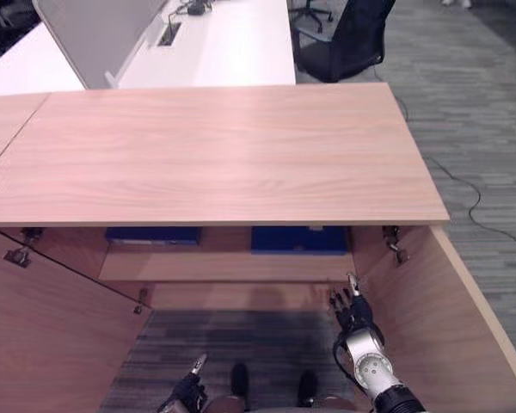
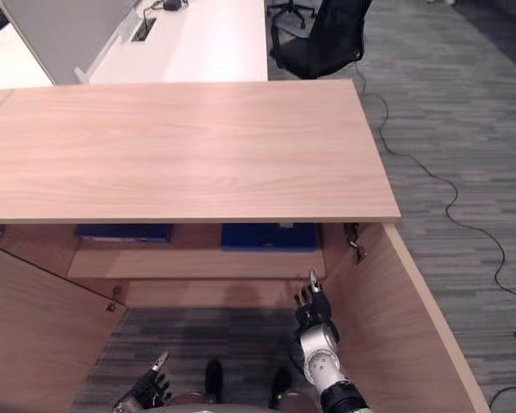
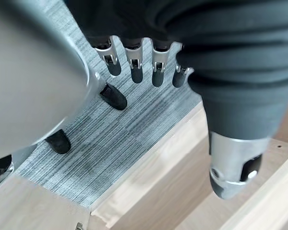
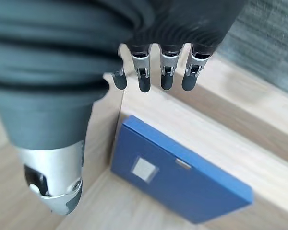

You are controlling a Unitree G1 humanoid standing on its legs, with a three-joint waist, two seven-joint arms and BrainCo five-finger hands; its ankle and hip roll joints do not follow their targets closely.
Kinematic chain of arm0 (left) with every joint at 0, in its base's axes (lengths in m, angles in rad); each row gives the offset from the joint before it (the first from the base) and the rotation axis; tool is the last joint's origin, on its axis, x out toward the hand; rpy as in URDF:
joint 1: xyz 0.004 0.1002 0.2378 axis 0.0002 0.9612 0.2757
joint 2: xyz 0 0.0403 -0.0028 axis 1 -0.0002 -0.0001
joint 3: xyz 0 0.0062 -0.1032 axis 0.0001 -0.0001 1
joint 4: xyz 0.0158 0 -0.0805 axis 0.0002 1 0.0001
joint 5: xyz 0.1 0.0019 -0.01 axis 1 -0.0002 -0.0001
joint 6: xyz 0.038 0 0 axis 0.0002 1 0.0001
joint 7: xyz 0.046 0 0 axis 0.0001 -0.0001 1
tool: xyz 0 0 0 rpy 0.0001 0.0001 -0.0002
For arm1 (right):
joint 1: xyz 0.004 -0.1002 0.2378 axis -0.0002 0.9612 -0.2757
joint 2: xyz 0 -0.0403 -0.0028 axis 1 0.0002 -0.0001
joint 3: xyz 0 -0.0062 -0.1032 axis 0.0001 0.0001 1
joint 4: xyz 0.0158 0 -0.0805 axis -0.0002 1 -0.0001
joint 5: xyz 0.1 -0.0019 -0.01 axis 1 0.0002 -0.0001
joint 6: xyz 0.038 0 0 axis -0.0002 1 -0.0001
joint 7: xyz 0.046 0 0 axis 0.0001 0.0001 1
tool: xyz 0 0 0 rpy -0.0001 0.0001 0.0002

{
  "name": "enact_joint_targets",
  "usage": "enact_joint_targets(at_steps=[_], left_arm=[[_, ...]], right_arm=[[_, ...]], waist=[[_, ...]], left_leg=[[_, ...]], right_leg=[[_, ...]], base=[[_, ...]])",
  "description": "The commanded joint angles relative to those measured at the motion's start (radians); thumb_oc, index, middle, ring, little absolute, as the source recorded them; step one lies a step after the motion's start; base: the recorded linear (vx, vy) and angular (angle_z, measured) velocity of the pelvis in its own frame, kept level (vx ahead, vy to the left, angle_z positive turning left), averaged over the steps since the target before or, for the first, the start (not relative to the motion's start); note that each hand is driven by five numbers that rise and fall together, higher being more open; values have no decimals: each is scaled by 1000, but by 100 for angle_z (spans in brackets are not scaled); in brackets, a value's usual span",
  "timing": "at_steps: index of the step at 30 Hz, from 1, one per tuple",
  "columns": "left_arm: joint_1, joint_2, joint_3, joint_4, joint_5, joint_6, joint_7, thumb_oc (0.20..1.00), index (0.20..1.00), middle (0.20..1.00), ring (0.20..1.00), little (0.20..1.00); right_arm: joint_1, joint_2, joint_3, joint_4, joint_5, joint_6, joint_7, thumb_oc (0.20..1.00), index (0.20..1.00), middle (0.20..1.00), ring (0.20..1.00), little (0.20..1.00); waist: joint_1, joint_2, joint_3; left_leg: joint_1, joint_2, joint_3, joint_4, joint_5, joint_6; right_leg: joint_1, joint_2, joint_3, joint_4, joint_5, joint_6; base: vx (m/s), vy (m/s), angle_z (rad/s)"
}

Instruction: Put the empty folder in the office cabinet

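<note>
Office cabinet [image 1: 215, 155]: low wooden unit with a broad plain top, both doors swung open toward the robot, one inner shelf [image 1: 228, 267] visible under the top's front edge.

Folder, blue [image 1: 297, 239]: lying flat on the shelf, on the cabinet's right half, close to the right side wall. In the right wrist view [image 4: 177, 177] it shows a small pale label on its cover.

Second blue item [image 1: 152, 234]: on the same shelf, cabinet's left half, well apart from the folder; what it is cannot be told.

Right hand [image 1: 353, 308]: raised inside the cabinet opening, just beside the open right door [image 1: 447, 327], below and in front of the folder, not touching it. Fingers [image 4: 166, 76] straight, spread slightly, holding nothing.

Left hand [image 1: 189, 389]: low, in front of the cabinet, over the grey carpet [image 1: 241, 344]. Fingers [image 3: 134, 67] relaxed and straight, empty.

Office chair, black [image 1: 344, 39]: beyond the cabinet, beside a white counter [image 1: 215, 43].
</note>
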Motion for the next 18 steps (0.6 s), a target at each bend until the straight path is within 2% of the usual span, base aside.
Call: enact_joint_targets(at_steps=[1,4,5,8,13,16,18], left_arm=[[-2,-12,18,91,80,0,-15,1000,1000,1000,1000,1000],[-29,-22,58,187,112,-3,-31,1000,1000,1000,1000,1000],[-30,-22,59,188,112,-3,-31,1000,1000,1000,1000,1000],[-43,-26,70,229,128,-13,-44,1000,1000,1000,1000,1000],[-77,-36,59,267,146,-36,-66,1000,1000,1000,1000,1000],[-91,-41,52,283,152,-45,-76,1000,1000,1000,1000,1000],[-96,-44,51,293,157,-47,-82,1000,1000,1000,1000,1000]], right_arm=[[1,26,-34,20,-35,5,28,1000,1000,1000,1000,1000],[-18,51,-80,197,-33,21,55,1000,1000,1000,1000,1000],[-19,51,-80,199,-32,21,56,1000,1000,1000,1000,1000],[-25,55,-102,380,-74,63,72,1000,1000,1000,1000,1000],[-52,29,-136,617,-145,99,118,1000,1000,1000,1000,1000],[-63,4,-136,696,-213,121,136,1000,1000,1000,1000,1000],[-63,-11,-134,733,-261,131,142,1000,1000,1000,1000,1000]], waist=[[17,-44,-8],[15,-40,-30],[15,-40,-29],[13,-39,-37],[7,-37,-34],[5,-39,-36],[5,-43,-38]], left_leg=[[57,-39,-5,-40,-37,-15],[80,-39,-5,-40,-44,-17],[80,-39,-5,-40,-45,-17],[110,-38,-1,-40,-52,-17],[126,-33,-7,-35,-47,-21],[115,-32,-18,-30,-42,-24],[109,-33,-22,-2,-60,-20]], right_leg=[[143,17,1,-229,69,61],[162,23,7,-229,62,62],[163,23,8,-229,62,62],[189,24,10,-229,57,62],[209,22,4,-229,51,61],[205,18,-2,-229,51,61],[209,16,-3,-229,47,59]], base=[[74,-36,4],[60,-27,1],[53,-29,-3],[75,-29,-2],[34,-15,-1],[-5,-6,5],[-5,-18,7]])
